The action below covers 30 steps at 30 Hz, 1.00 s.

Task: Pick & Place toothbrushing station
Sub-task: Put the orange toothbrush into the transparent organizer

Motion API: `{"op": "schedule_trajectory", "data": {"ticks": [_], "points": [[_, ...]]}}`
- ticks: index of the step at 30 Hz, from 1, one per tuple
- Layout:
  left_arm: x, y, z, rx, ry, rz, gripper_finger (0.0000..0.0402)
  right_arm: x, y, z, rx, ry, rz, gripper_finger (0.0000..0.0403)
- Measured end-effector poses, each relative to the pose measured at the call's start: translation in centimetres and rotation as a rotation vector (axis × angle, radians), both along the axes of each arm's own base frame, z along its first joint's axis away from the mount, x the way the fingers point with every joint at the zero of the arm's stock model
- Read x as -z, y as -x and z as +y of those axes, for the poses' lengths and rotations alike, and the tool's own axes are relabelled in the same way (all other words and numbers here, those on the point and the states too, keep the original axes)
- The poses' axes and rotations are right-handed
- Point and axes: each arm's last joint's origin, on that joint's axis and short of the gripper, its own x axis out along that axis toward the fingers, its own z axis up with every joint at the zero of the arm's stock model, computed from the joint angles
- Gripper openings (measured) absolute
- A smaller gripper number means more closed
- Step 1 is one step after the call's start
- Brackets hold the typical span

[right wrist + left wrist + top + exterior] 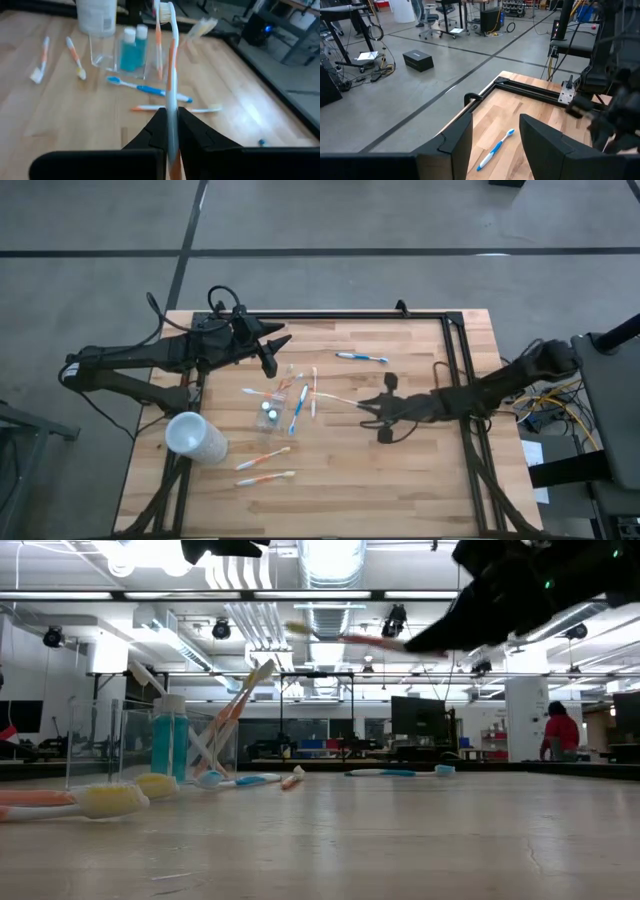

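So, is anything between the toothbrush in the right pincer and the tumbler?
Yes, other toothbrushes. The right pincer holds the toothbrush above bare wood, pointing toward the tumbler; other brushes lie flat below.

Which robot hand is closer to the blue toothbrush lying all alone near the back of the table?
The right gripper, shut on a white-orange toothbrush, is nearer the lone blue toothbrush. The open left gripper sits farther off, on its other side.

A lab: exposed ceiling ducts (330, 570), monitors (415, 718), concrete floor (420, 95).
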Motion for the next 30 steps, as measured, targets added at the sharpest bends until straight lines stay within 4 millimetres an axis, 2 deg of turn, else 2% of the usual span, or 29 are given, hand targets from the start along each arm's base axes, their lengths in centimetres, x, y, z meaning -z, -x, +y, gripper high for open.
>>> {"op": "schedule_trajectory", "data": {"ticks": [8, 14, 20, 30], "points": [[0.0, 0.0, 0.0, 0.0, 0.0, 0.0, 0.0168, -5.5, 3.1, -0.7, -0.074, -0.02, -0.222, 0.0018], [0.0, 0.0, 0.0, 0.0, 0.0, 0.001, 0.0168, -8.3, 5.4, -1.4, -0.079, -0.024, -0.365, 0.0018], [0.0, 0.0, 0.0, 0.0, 0.0, 0.001, 0.0168, -9.8, 6.8, -1.7, -0.074, -0.062, -0.46, 0.0018], [-0.1, -0.1, 0.0, 0.0, -0.011, -0.007, 0.0168, -11.1, 6.4, -1.5, -0.137, -0.026, -0.618, 0.0018]]}}
